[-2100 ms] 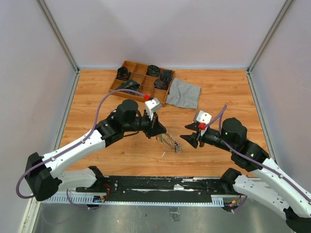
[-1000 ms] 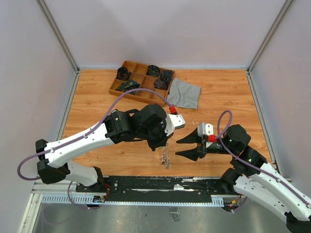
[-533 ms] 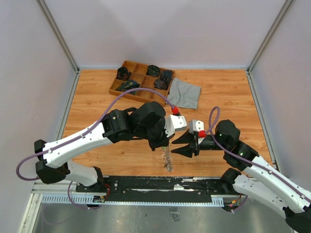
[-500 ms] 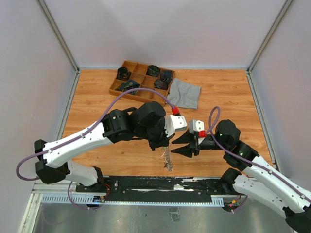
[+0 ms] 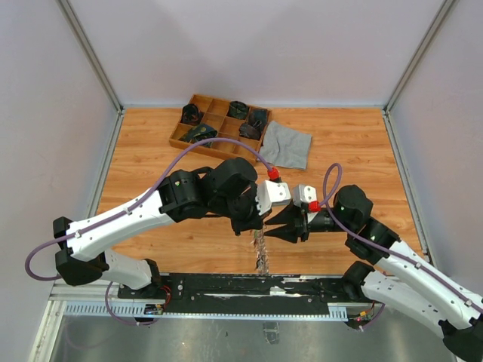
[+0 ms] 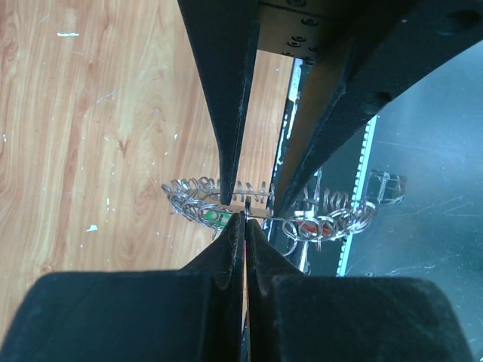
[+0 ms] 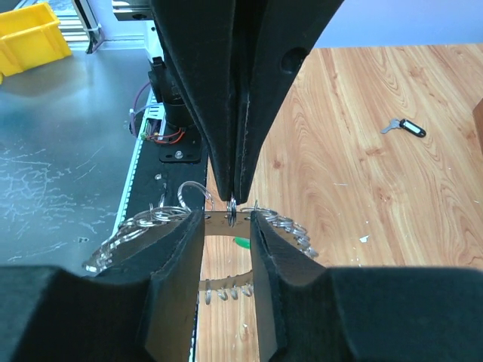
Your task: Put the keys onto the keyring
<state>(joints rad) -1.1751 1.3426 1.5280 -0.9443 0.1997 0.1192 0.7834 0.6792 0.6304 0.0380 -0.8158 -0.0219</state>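
Fig: L gripper (image 6: 245,217) clamped on keyring (image 6: 332,219) | R gripper (image 7: 228,220) has closed in since prev. sec, jaws narrowing astride keyring, not yet gripping | Meaning: two-arm hold nearly set.

keyring (image 6: 264,213) | wire ring crowded with silver loops (image 6: 341,219), green and red tags among them | hangs edge-on, top pinched in my left claw (image 6: 245,219) | loose key (image 7: 402,127), dark tag, flat on the wood, well apart
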